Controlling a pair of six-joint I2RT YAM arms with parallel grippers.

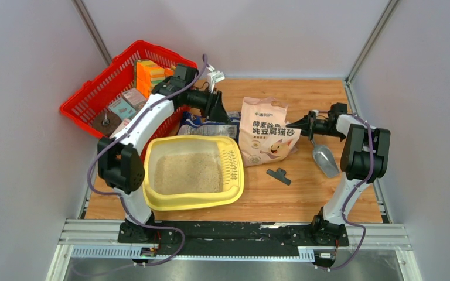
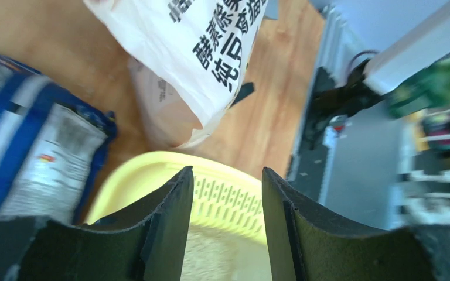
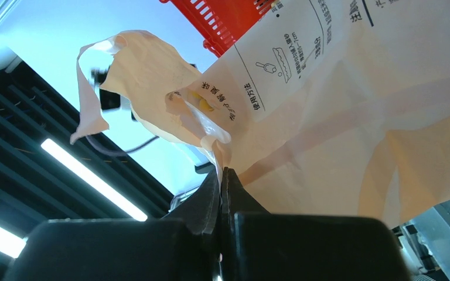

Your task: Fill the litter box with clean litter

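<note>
Right claw [image 3: 221,171] pinches bag's [image 3: 340,105] top edge; limp paper, likely bottom-heavy, better held lower; left claw [image 2: 227,181] wide, empty, box [image 2: 146,159] just below

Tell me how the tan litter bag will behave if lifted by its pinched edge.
Probably floppy: the tan litter bag is creased, its torn top curling where the right pincer is shut on it. It stands upright, so any contents may shift and sag. The thin pinched edge might tear.
</note>
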